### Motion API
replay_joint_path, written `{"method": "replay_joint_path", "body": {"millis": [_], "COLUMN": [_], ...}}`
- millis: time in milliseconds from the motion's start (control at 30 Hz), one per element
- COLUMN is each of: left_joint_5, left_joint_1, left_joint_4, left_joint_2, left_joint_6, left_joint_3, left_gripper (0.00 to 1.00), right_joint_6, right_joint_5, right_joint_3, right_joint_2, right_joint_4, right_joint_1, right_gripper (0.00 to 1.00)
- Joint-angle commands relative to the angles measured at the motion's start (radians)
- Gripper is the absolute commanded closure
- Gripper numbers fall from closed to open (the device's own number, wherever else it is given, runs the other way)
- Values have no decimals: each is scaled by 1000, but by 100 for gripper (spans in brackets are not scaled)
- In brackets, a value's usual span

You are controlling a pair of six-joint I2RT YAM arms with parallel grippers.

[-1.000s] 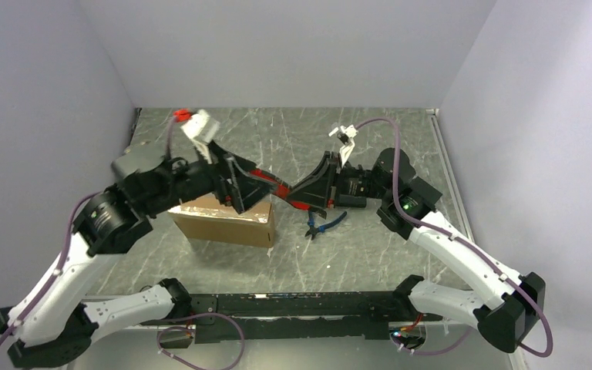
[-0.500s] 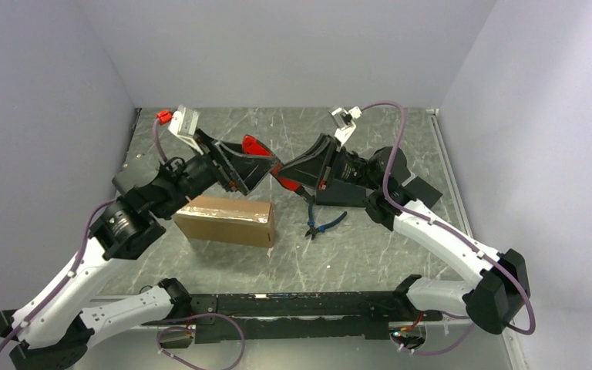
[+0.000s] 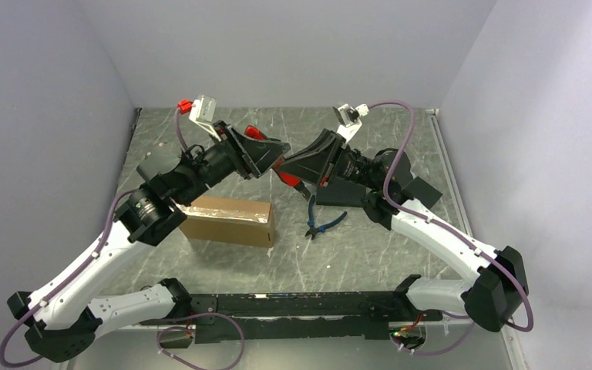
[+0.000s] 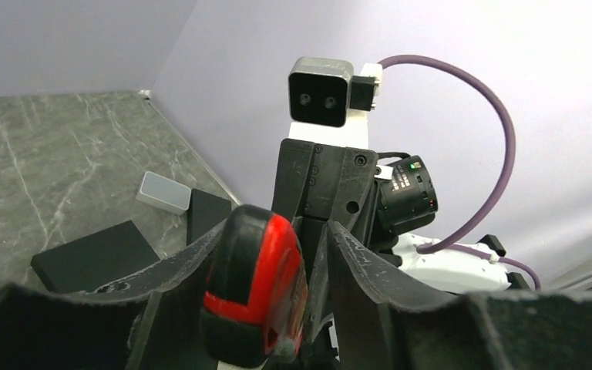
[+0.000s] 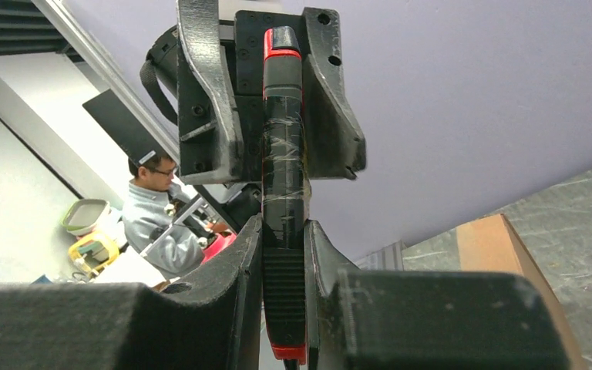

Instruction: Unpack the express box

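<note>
Mid-air, right gripper (image 5: 284, 235) clamps a red-black tool (image 5: 281, 154); left gripper (image 4: 277, 231) flanks its end — perhaps gripping, cannot tell; express box (image 3: 231, 220) part-hidden.

Lab — plain partitions (image 3: 277, 46) enclosing a robot table (image 3: 401, 123).

On grey marble table (image 3: 401, 131): blue-handled pliers (image 3: 327, 224) lying flat, centre-right. Above them, off the surface, a red/black tool (image 3: 284, 176). Left wrist view: 2 black pads (image 4: 96, 258) on table, translucent white case (image 4: 166, 193) just beside far pad. Right wrist view bkgd: person w/ glasses (image 5: 154, 212)
</note>
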Motion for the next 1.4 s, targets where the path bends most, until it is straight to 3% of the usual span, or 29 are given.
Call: {"method": "replay_joint_path", "body": {"millis": [0, 67, 233, 300, 333, 433, 500, 533, 667, 767, 900, 1100, 1300, 1367], "left_joint_5": [39, 36, 41, 46, 48, 1, -56, -87, -206, -264, -328, -347, -390, -394], "left_joint_1": [1, 2, 2, 1, 1, 1, 2, 1, 1, 2, 1, 1, 1, 1], "left_joint_4": [32, 32, 58, 38, 31, -12, -59, -98, -248, -333, -405, -468, -520, -531], "left_joint_2": [36, 37, 21, 17, 13, -14, -38, -50, -102, -137, -177, -215, -243, -243], "left_joint_6": [-17, -17, 34, 72, 92, 138, 169, 183, 244, 259, 246, 220, 211, 210], "left_joint_3": [37, 33, 18, 27, 30, 26, 29, 39, 73, 90, 93, 99, 101, 110], "left_gripper": [48, 53, 99, 100, 100, 100, 100, 100, 100, 100, 100, 100, 100, 100], "right_joint_6": [-1, 2, 0, -36, -78, -270, -415, -488, -678, -716, -781, -847, -1193, -1233], "right_joint_5": [23, 20, 21, 26, 31, 78, 165, 227, 488, 599, 556, 369, 391, 382], "right_joint_3": [20, 19, 11, 18, 30, 67, 76, 76, 9, -95, -234, -425, -391, -422], "right_joint_2": [-29, -29, -35, -45, -51, -103, -156, -186, -273, -327, -343, -271, -112, -85], "right_joint_4": [70, 79, 73, 19, -52, -363, -540, -618, -811, -832, -767, -435, -425, -340], "right_joint_1": [5, 5, 5, 5, 5, 4, 2, 2, -8, -10, -10, 17, 206, 228], "right_gripper": [100, 100, 100, 100, 87, 33, 9, 2, 0, 0, 0, 0, 0, 0]}}
